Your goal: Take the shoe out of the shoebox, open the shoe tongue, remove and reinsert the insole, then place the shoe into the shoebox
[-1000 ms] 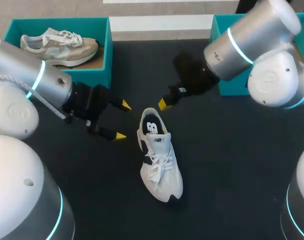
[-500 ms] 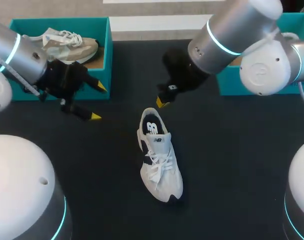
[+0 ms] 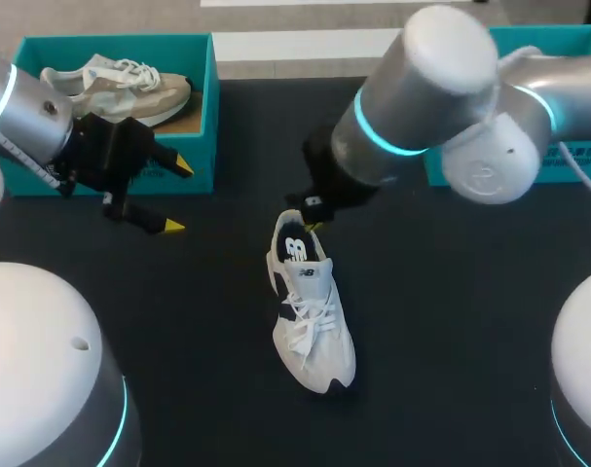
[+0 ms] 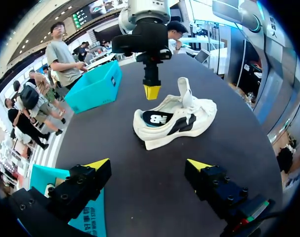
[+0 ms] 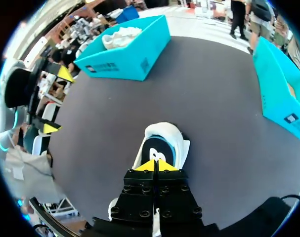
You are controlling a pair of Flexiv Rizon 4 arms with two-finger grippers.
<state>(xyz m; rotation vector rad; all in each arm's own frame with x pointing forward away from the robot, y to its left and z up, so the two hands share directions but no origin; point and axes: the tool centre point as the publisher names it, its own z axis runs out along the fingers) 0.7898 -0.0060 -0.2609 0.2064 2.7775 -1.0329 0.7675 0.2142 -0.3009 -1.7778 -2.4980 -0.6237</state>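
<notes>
since a second ago the left arm has pulled back toward the left edge of the head view, away from the shoe (image 3: 313, 321), and the right arm has swung down and leftward, so its claw is now at the shoe's heel. the shoe itself has not shifted.

the white shoe lies on its sole on the dark worktop (image 3: 451, 321), just below the middle of the head frame, toe pointing to the lower edge and heel toward the top. its laces are done up, and in the left wrist view its tongue (image 4: 184, 91) stands up. the dark insole (image 3: 295, 245) shows through the heel opening.

the right claw (image 3: 313, 224) has its two yellow tips pressed together with nothing between them. it hangs just over the heel opening; in the right wrist view the tips (image 5: 154, 165) sit over the insole. from the left wrist view a small gap seems to lie between that claw (image 4: 151, 91) and the shoe.

the left claw (image 3: 177, 196) is spread wide and holds nothing. it is at the left of the head frame, just in front of the teal shoebox (image 3: 209, 88), well apart from the white shoe.

that shoebox, in the upper left, holds a second, beige shoe (image 3: 115, 88). another teal box (image 3: 568, 37) sits at the upper right, partly hidden behind the right arm.
</notes>
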